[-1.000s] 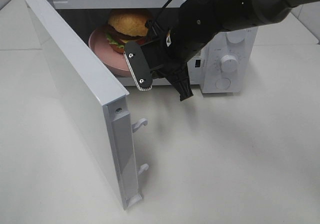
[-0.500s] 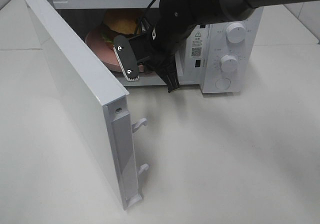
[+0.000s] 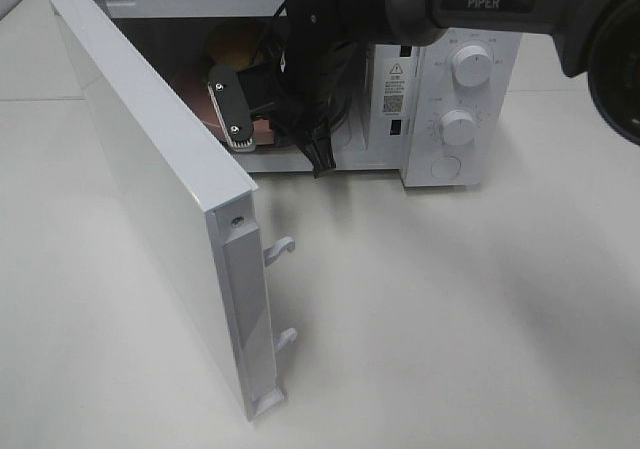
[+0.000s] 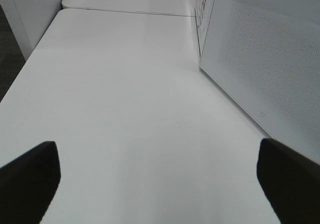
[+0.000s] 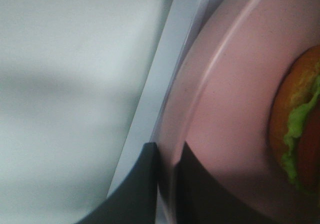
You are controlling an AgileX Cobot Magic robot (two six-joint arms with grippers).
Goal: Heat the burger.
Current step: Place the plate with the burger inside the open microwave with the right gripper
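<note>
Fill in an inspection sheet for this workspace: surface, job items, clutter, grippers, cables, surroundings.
Surface: white table, with panel seams showing.
Job's things: burger sits on the pink plate, which is in the mouth of the white microwave. The door stands wide open.
Clutter: nothing seen.
Grippers: right gripper is shut on the pink plate's rim at the opening. The left gripper is open and holds nothing, over the table beside the door.
Cables: a thin black cable loops by the right wrist, in front of the cavity.
Surroundings: dark floor past the table edge; nothing else seen.
</note>
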